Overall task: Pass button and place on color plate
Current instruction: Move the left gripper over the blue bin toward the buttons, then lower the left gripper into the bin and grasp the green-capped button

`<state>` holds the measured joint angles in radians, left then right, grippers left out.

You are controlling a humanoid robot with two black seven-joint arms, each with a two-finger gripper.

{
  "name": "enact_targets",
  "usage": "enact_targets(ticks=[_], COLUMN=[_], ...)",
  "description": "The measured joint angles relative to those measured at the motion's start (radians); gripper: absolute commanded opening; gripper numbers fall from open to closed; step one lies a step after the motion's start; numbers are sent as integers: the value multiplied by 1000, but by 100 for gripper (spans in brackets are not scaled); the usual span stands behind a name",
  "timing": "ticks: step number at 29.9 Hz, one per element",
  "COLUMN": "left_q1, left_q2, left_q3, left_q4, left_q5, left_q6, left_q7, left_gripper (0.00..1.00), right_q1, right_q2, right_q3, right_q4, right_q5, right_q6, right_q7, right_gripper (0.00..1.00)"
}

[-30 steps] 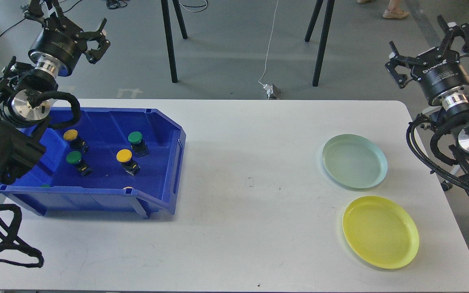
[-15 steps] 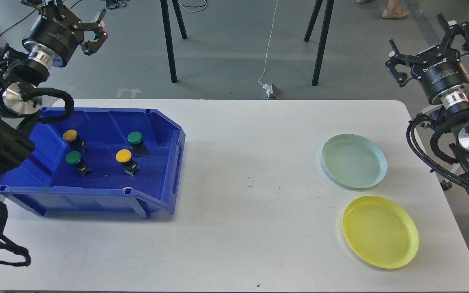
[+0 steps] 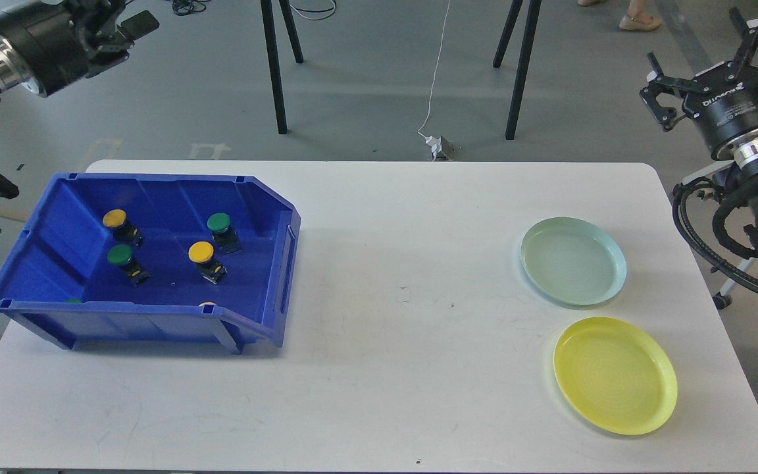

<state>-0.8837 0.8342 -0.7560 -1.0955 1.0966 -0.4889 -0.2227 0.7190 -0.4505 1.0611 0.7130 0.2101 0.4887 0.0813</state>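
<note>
Nothing picked yet: right gripper jaws spread empty, left gripper unreadable; next, reach into blue bin for a button.

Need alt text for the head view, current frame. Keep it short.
A white table holds a blue bin on the left containing two yellow-capped and two green-capped buttons, with an empty pale green plate and an empty yellow plate on the right. Both black arms are raised off the table at the frame's upper corners, holding nothing.
</note>
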Motion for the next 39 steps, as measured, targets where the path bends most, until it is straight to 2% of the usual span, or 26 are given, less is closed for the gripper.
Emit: enact_targets(ticks=[3,6,10,14,18,22,28,33,39], left_q1=[33,48,60,122,146,148,148,146,142], left_q2=[37,61,82,122,131,122,61,-17,-67], left_q3=[9,54,125,233,343,435,521,535,536], left_q4=[-48,-71,-72,-60,-48,10,138,277,362], left_q5=[125,262,410,527,647,696,704,698,696], left_q6=[0,0,6,116,229,289,329,335,335], left_q7=[-1,-3,-24,-46,-51,-51,-50,-76,-97], left_gripper=[96,90,88,88,88,88,87,87,84], right_q1=[-3,-6,-7,-13,-16,-17,-17,-17,-17], right_q2=[-1,-2,-2,-2,-1,-1,0,0,5], right_q3=[4,5,3,1,1,-1,-3,-2,-5], right_q4=[0,-3,-4,-4,-4,-4,-4,-4,-4], right_q5=[0,0,-1,-3,-3,-7,-9,-9,-11], right_q6=[0,0,0,0,0,0,0,0,0], right_q7=[1,1,1,2,2,2,2,2,2], right_gripper=[99,99,99,99,99,99,99,99,99])
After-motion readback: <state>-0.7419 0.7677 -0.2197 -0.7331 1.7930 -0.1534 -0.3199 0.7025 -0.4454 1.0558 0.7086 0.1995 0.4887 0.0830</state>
